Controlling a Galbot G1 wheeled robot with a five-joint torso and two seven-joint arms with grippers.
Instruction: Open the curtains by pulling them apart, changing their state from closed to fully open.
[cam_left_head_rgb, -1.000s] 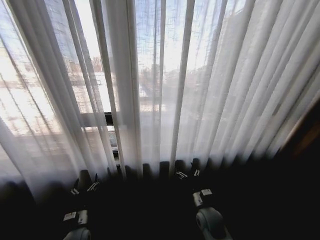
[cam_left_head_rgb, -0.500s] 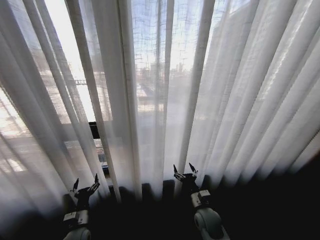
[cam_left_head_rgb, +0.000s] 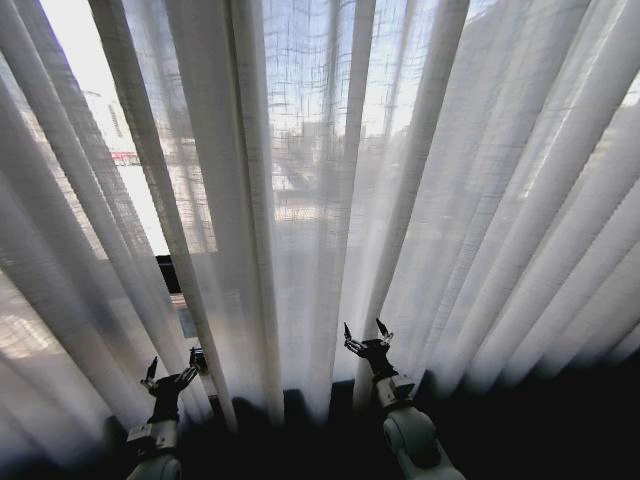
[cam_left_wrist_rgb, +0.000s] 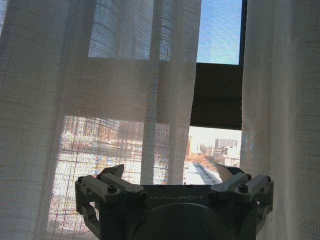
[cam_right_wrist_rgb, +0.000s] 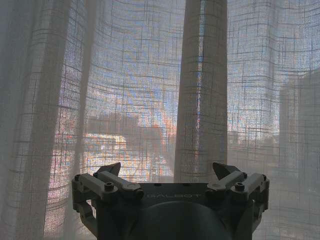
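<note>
Across the whole window hang the curtains (cam_left_head_rgb: 330, 180), sheer pleated cloth, with a narrow gap at about eight o'clock in the head view. Left gripper (cam_left_head_rgb: 168, 375) at seven o'clock and right gripper (cam_left_head_rgb: 366, 335) at five o'clock are both spread wide, holding nothing, close before the fabric. Such cloth looks light, soft and slippery; a bunched pleat probably gives better purchase than a flat stretch.
</note>
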